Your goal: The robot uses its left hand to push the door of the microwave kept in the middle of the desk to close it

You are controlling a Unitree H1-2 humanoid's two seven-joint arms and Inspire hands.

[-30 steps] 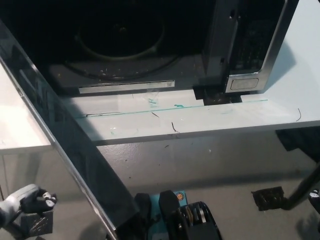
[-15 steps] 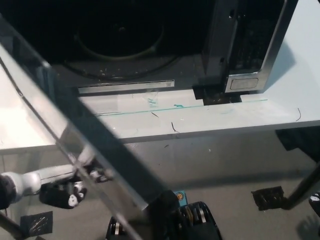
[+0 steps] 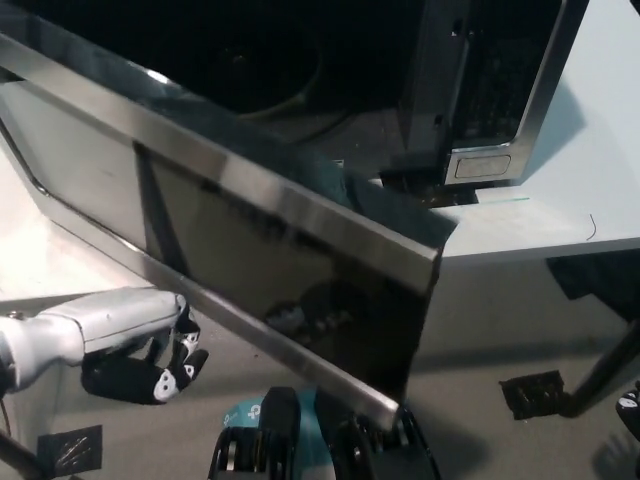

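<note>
Microwave (image 3: 480,90), 12 o'clock on tabletop (image 3: 600,190): door (image 3: 260,240) part-swung, not latched. My left hand (image 3: 150,345), 8 o'clock, fingers spread, holding nothing, beside door's lower edge; further pushing needed.

Microwave (image 3: 480,90) on desk (image 3: 560,215), door (image 3: 250,240) before it, left hand (image 3: 130,335) below door.

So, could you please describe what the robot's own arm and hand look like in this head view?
The left hand sits on a smooth, rounded white forearm shell. Its fingers are black with small white patches near the tips, and the underside looks black too. No cables or printed markings are visible on it. The black right arm and hand are not clearly in view.
</note>
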